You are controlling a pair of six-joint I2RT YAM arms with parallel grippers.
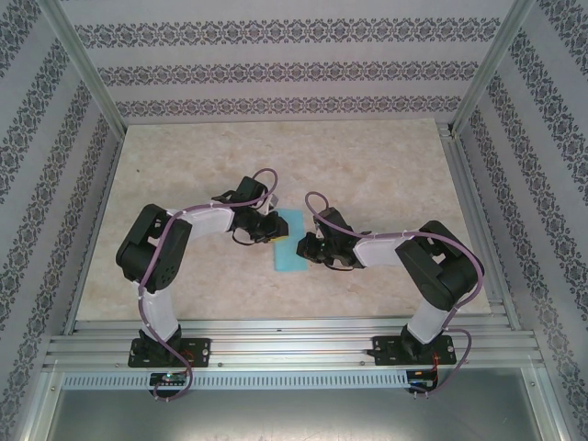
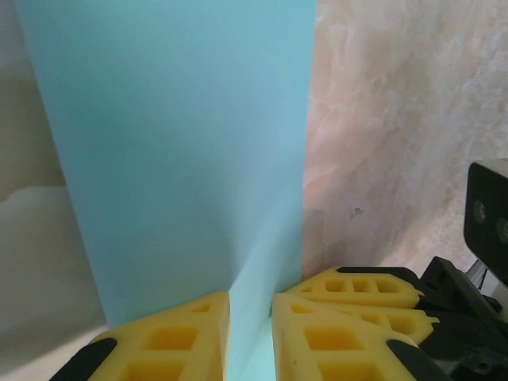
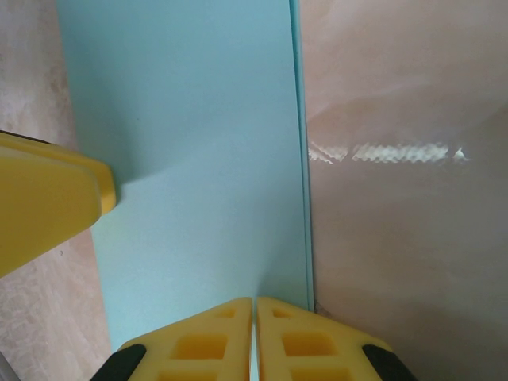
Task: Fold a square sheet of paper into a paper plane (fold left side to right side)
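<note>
1. Left claw [image 2: 252, 308]: its yellow jaws stand a narrow slot apart, and the square sheet of paper [image 2: 182, 143] runs up into that slot. I cannot tell whether they truly bite it. If they do not, the edge could slide out once the arm moves, and the flap would drop askew.
2. Right claw [image 3: 254, 311]: its jaws are closed almost to touching, with the tips at the sheet's near edge. I cannot tell whether it is pinching the paper or merely pressing it down. If it is a pinch, any pull from the left arm works against it, and paper this thin could tear or buckle between the two.
3. The claws sit very near each other, and a yellow jaw of the left one shows at the side of the right wrist view. A careless sweep across could knock them together.
4. The sheet lies mid-table [image 1: 367, 165] between the two claws, and from above it is a narrow strip running away from the arms. Two layers show along its right edge. If those layers shift, the next crease would likely land crooked — the plane's halves would not match.
5. The table looks smooth, so an unpinned sheet may skate rather than fold.
</note>
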